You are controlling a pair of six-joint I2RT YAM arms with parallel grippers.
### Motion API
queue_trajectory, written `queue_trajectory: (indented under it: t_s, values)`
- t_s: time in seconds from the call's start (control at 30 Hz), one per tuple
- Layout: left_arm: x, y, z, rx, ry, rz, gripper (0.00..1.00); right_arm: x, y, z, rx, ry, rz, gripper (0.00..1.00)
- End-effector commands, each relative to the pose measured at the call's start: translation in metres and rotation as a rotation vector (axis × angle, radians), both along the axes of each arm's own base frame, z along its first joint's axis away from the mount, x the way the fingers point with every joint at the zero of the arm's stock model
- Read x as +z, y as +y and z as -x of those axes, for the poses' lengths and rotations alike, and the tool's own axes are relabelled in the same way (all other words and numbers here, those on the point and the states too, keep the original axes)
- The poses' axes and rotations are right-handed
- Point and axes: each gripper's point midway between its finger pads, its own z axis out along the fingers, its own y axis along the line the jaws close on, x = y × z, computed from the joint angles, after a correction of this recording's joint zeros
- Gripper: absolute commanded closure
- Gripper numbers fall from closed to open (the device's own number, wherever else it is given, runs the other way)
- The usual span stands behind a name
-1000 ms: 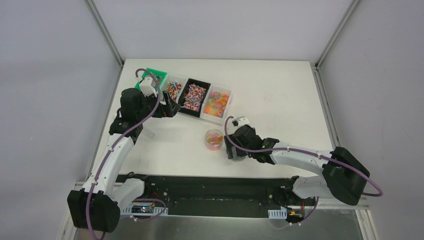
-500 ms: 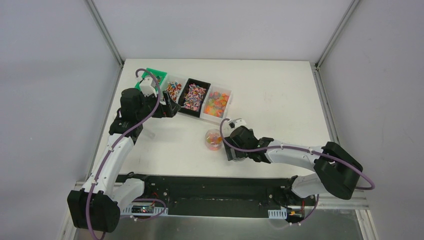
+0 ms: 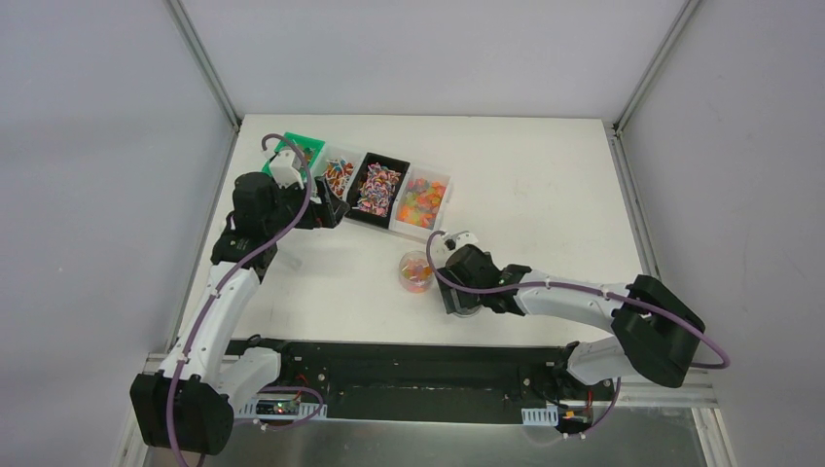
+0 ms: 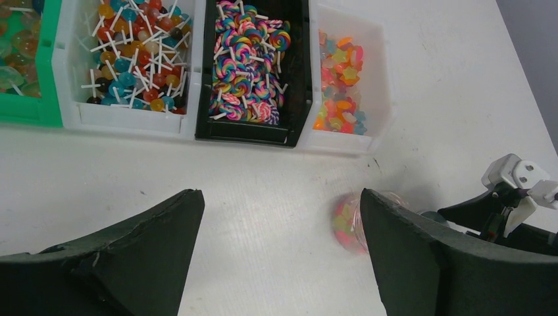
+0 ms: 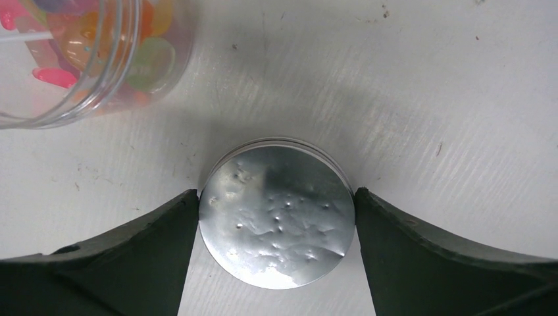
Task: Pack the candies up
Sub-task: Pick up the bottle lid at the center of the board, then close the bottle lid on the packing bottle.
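The candies fill a row of bins: round lollipops (image 4: 131, 56), swirl lollipops (image 4: 247, 72) and gummies (image 4: 339, 82). More gummy candies sit in a small clear jar (image 3: 416, 271) on the table, also seen in the right wrist view as the jar (image 5: 85, 59). My right gripper (image 5: 276, 194) is down on the table just right of the jar, its fingers pressed against both sides of a round silver lid (image 5: 276, 224) that lies flat. My left gripper (image 4: 279, 194) hovers open and holds nothing, in front of the bins, left of the jar (image 4: 345, 220).
The bins stand in a slanted row at the back left: a green bin (image 3: 297, 151), a white bin (image 3: 331, 161), a black bin (image 3: 389, 209) and another white bin (image 3: 443, 185). Metal frame posts rise at the table's far corners.
My right gripper has slid a little left toward the jar and its fingers have closed in onto the lid's rim. The left arm has barely moved.
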Motion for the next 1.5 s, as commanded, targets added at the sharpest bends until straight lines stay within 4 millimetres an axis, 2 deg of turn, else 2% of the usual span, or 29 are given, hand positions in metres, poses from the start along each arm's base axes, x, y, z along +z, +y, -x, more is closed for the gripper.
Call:
queue_trajectory:
  t_s: [0.0, 0.17, 0.3, 0.47, 0.67, 0.83, 1.13, 1.3, 1.47]
  values:
    - [0.012, 0.006, -0.001, 0.023, -0.068, -0.026, 0.09, 0.035, 0.014, -0.009, 0.015, -0.050, -0.053, 0.16]
    - [0.017, 0.013, -0.001, 0.061, -0.082, -0.041, 0.11, 0.073, 0.026, -0.020, 0.038, -0.110, -0.101, 0.16]
    - [0.025, 0.027, 0.000, 0.139, -0.105, -0.067, 0.12, 0.104, 0.043, -0.031, 0.060, -0.153, -0.144, 0.16]
    - [0.034, 0.037, 0.002, 0.195, -0.137, -0.079, 0.13, 0.122, 0.065, -0.046, 0.091, -0.188, -0.161, 0.16]
    - [0.035, 0.038, 0.003, 0.203, -0.140, -0.083, 0.13, 0.118, 0.092, -0.053, 0.148, -0.153, -0.161, 0.16]
    - [0.035, 0.037, 0.003, 0.202, -0.140, -0.082, 0.13, 0.113, 0.105, -0.057, 0.170, -0.137, -0.145, 0.16]
    - [0.036, 0.037, 0.004, 0.201, -0.143, -0.081, 0.13, 0.099, 0.118, -0.054, 0.206, -0.091, -0.102, 0.15]
    - [0.035, 0.036, 0.004, 0.199, -0.141, -0.082, 0.13, 0.084, 0.118, -0.053, 0.206, -0.055, -0.043, 0.13]
    - [0.035, 0.037, 0.004, 0.200, -0.142, -0.083, 0.13, 0.085, 0.123, -0.052, 0.218, -0.058, -0.044, 0.12]
